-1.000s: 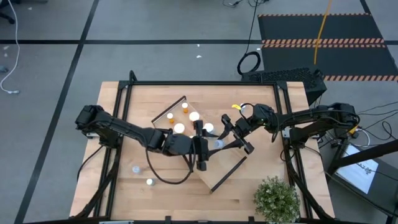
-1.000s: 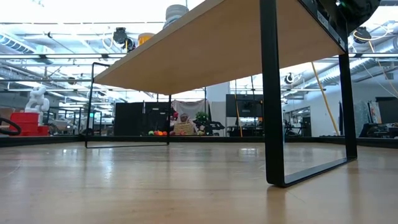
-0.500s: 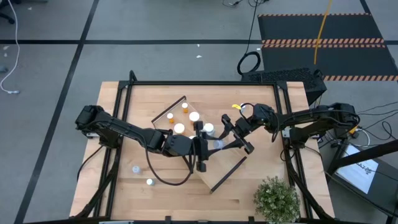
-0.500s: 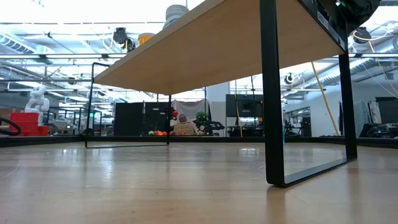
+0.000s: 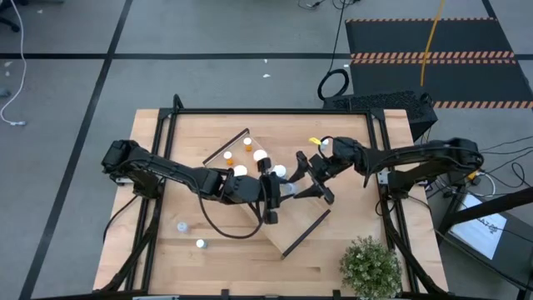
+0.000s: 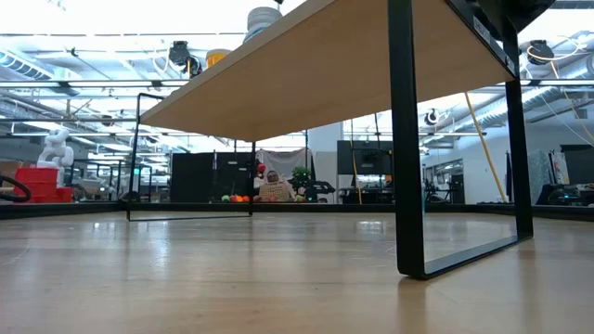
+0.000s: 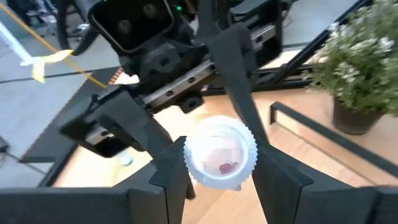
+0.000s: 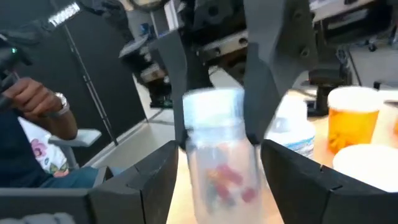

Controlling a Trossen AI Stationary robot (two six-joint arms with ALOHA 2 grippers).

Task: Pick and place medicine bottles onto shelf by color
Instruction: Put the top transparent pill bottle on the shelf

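Bottle (image 7: 220, 153): clear, mid-handover above shelf (image 5: 301, 235).
Left gripper (image 7: 219, 175): clamped on its cap.
Right gripper (image 8: 214, 163): straddling it, fingers apart.

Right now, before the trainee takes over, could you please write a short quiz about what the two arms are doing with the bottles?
1. True or false: the clear bottle stands on the shelf.
2. Three loose bottles are off the shelf. Where are two of them?
A. on the table, on the left arm's side
B. beside the plant
C. on the floor
3. Which pincer has its fingers on the clear bottle's white cap: the left pincer or the right pincer?

Key
1. False: it is held in the air between the two pincers, above the shelf.
2. A
3. The left pincer.
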